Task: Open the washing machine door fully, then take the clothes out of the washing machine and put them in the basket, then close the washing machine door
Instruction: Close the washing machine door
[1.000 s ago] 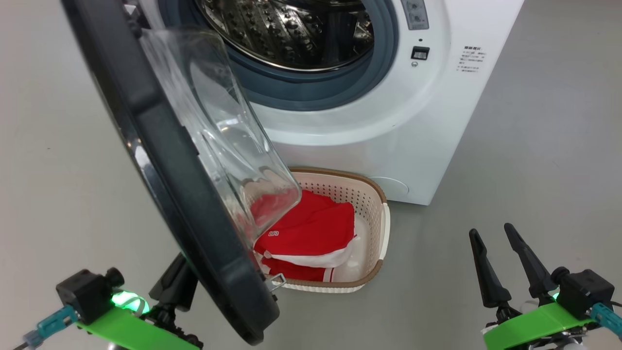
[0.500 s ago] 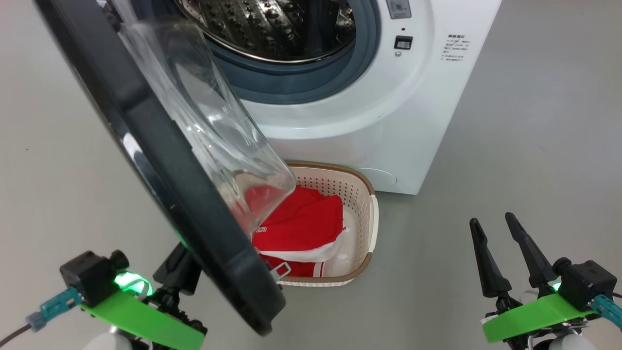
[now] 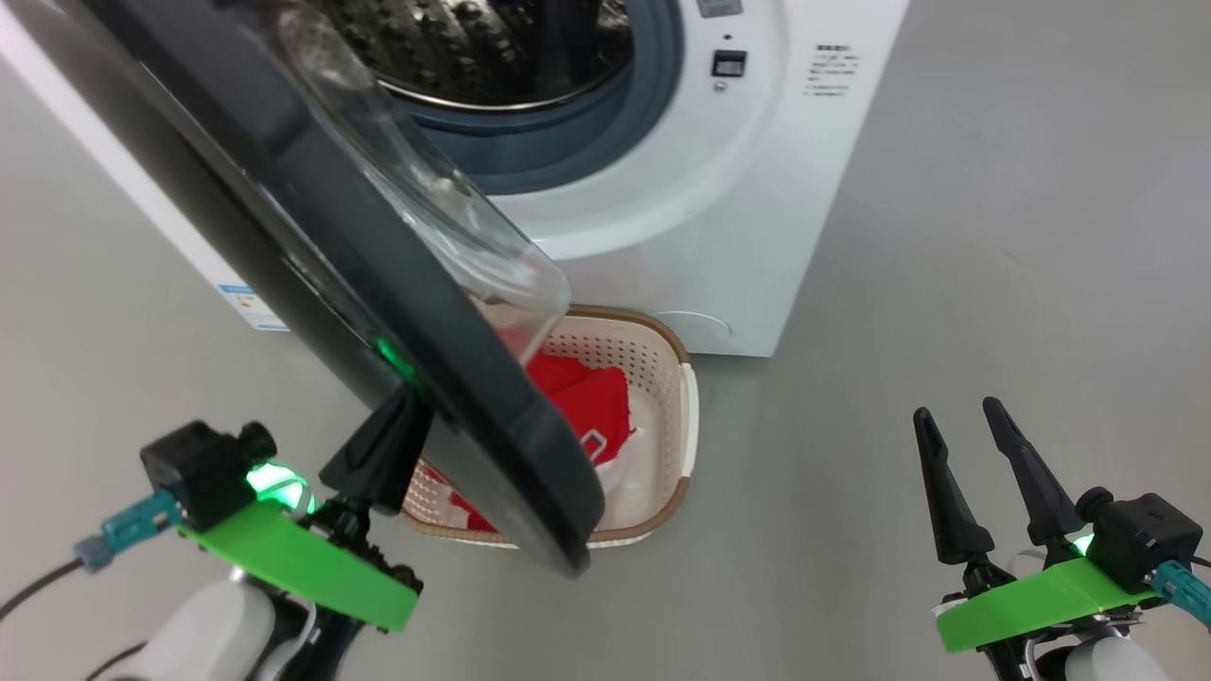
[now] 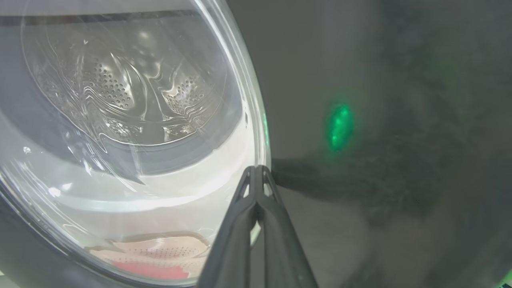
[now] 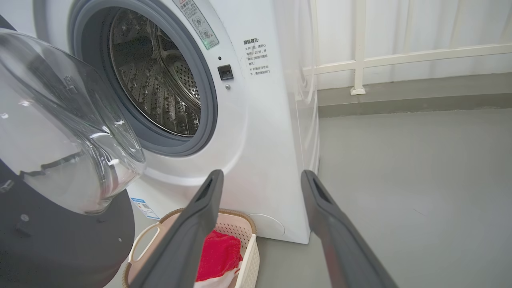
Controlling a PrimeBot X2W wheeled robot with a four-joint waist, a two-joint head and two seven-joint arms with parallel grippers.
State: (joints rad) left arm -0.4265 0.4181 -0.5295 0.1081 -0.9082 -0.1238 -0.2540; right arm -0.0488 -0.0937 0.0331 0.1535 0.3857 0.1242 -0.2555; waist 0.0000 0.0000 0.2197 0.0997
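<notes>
The left gripper [image 3: 393,430] is clenched on nothing, its two fingers pressed together. In the left wrist view their joined tips [image 4: 256,176] sit against the outer face of the door [image 3: 378,284], right where the clear window meets the glossy black rim, and a green light is mirrored in that rim. The right gripper [image 3: 957,416] is released and empty, fingers spread, hovering over bare floor [image 3: 993,236] well to the right of the basket [image 3: 676,352] and touching nothing. In its own wrist view it [image 5: 262,176] points toward the machine's [image 5: 260,140] lower front corner. The door [image 5: 60,248] stands part open, swung out at a slant, with its bulging glass bowl facing the drum [image 3: 473,47] and its lower edge hanging over the basket. The basket [image 5: 248,256] stands on the floor just before the foot of the machine [image 3: 681,218], under the door. The clothes [image 3: 587,402] lie inside it, red with white trim, partly hidden by the door, and they [image 5: 218,254] show red in the right wrist view too. The visible part of the drum holds no clothes. A blue sticker [image 3: 251,307] sits low on the machine. Beyond it a white railing [image 5: 358,48] runs along the floor's far edge.
</notes>
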